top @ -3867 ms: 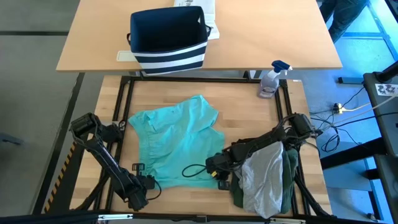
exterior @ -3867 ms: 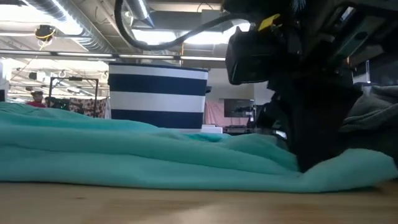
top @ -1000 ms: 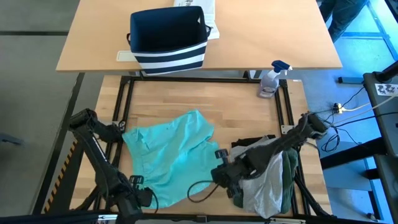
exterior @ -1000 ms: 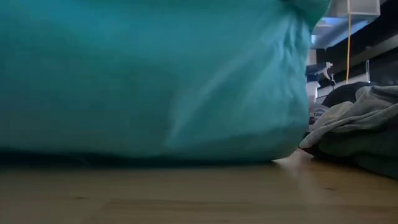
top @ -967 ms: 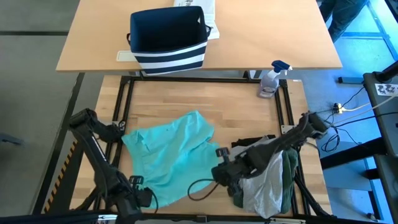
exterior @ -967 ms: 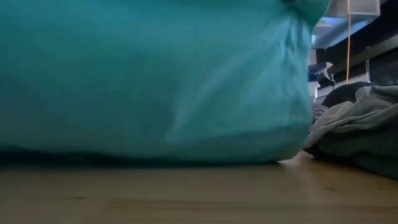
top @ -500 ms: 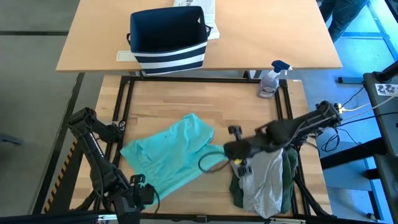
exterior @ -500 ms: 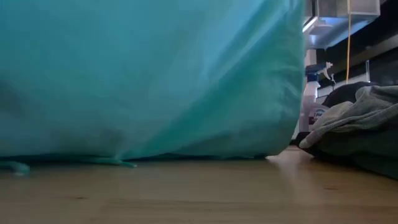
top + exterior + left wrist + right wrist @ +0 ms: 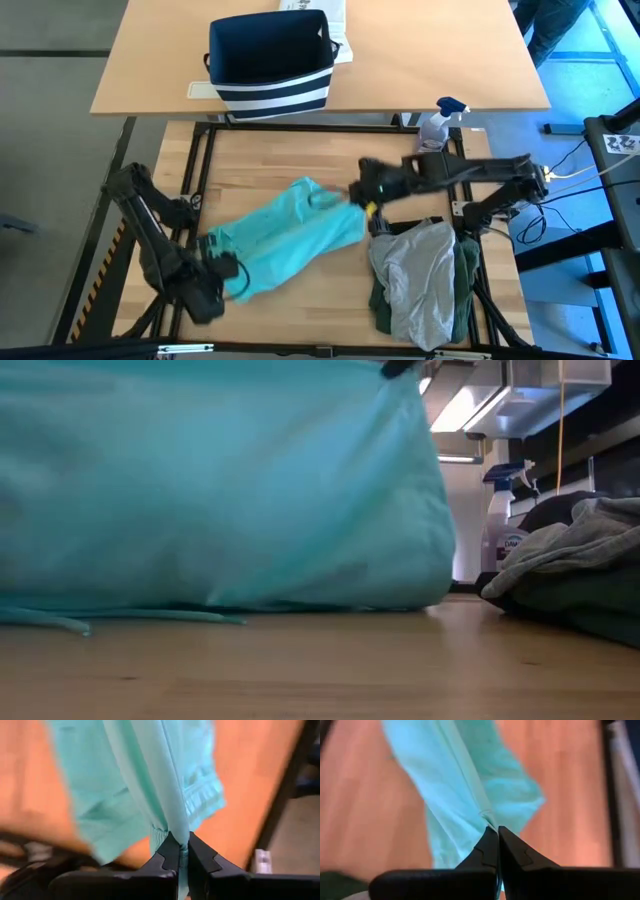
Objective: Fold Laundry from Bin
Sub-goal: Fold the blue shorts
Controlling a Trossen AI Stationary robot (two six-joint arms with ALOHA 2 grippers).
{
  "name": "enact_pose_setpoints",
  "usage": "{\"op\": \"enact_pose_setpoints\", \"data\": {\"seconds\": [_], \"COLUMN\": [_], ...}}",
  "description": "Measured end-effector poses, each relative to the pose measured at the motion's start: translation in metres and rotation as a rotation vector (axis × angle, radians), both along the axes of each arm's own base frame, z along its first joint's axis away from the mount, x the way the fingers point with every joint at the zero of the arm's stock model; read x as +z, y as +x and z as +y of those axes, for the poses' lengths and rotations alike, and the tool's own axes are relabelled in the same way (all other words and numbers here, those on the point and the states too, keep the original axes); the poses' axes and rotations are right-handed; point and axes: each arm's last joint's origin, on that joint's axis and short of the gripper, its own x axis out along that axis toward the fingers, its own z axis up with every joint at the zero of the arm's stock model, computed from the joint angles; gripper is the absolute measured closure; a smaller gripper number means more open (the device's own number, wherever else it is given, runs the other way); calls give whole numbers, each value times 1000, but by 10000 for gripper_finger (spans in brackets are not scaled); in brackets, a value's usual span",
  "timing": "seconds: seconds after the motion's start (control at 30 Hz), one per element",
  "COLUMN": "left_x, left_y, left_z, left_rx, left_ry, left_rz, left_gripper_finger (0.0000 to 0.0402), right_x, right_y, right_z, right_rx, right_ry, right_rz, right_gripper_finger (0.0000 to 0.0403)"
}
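Your left end effector, at the near left of the desk, is clamped on one end of the teal-green garment. Your right end effector, mid-desk, pinches the other end, stretching it between them. The bin stands on the far desk.

Soft matt teal cloth sits pinched between my matt black plastic fingers. Beneath it lies smooth pale wood table.
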Motion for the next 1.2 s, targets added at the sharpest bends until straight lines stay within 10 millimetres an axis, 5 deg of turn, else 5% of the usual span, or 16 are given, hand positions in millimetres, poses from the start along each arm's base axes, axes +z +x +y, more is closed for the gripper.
{"op": "enact_pose_setpoints", "data": {"seconds": [0.23, 0.37, 0.57, 0.73, 0.97, 1.2], "left_x": [38, 51, 46, 37, 19, -29], "left_y": [-13, -21, -21, -21, -16, -27], "left_z": [62, 82, 68, 48, 32, 36], "left_rx": [94, 177, 193, 256, 403, 526], "left_ry": [18, -17, -102, -118, -52, 8], "left_rz": [-226, -292, -223, -205, -166, -193], "left_gripper_finger": [397, 397, 397, 397, 397, 397], "right_x": [17, 28, 29, 18, -30, -65], "right_y": [0, -4, -2, 24, 74, 100], "right_z": [-70, -96, -99, -102, -122, -154], "right_rx": [-123, -146, -64, -50, -110, -168], "right_ry": [-51, -11, 17, -27, -77, -60], "right_rz": [-72, -142, -166, -215, -170, -197], "right_gripper_finger": [403, 403, 403, 403, 403, 403]}}
